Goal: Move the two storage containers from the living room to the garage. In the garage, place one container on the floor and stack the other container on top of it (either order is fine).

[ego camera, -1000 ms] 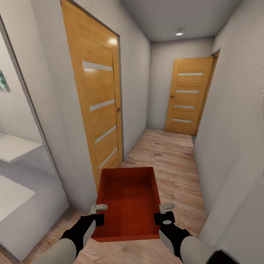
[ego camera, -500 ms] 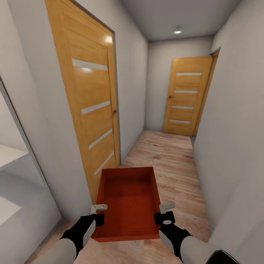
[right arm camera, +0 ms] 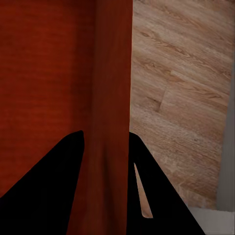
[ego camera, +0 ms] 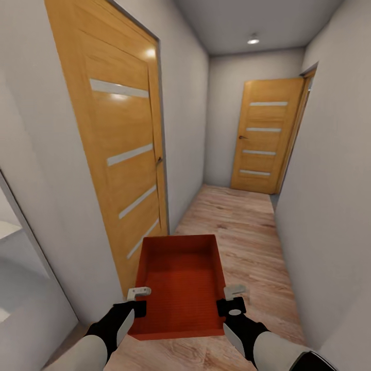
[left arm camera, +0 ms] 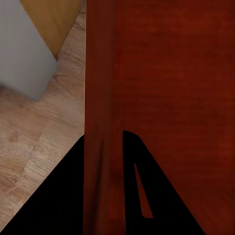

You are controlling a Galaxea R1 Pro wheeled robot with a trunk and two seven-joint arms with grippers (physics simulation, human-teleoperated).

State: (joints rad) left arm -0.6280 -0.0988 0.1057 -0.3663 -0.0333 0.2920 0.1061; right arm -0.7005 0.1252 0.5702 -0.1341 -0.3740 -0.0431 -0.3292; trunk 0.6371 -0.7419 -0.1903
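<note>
Hallway transit: the near wooden door (ego camera: pixel 123 154) on the left has slid closer and further left than a second ago, so the base is rolling forward along the plank floor (ego camera: pixel 242 226) toward the far door (ego camera: pixel 265 135). Left gripper (ego camera: pixel 135 298) pinches the left wall of the storage container (ego camera: pixel 178 278); right gripper (ego camera: pixel 233 294) pinches the right wall, bin level between them. Garage not yet reached, stacking still ahead.

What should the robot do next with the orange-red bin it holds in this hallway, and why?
Probably drive on straight along the light wood-plank floor. The orange-red ribbed rectangular bin is held level, with the left hand clamped on one side wall and the right hand on the other. The corridor ahead is open up to the far honey-coloured wooden door.
</note>
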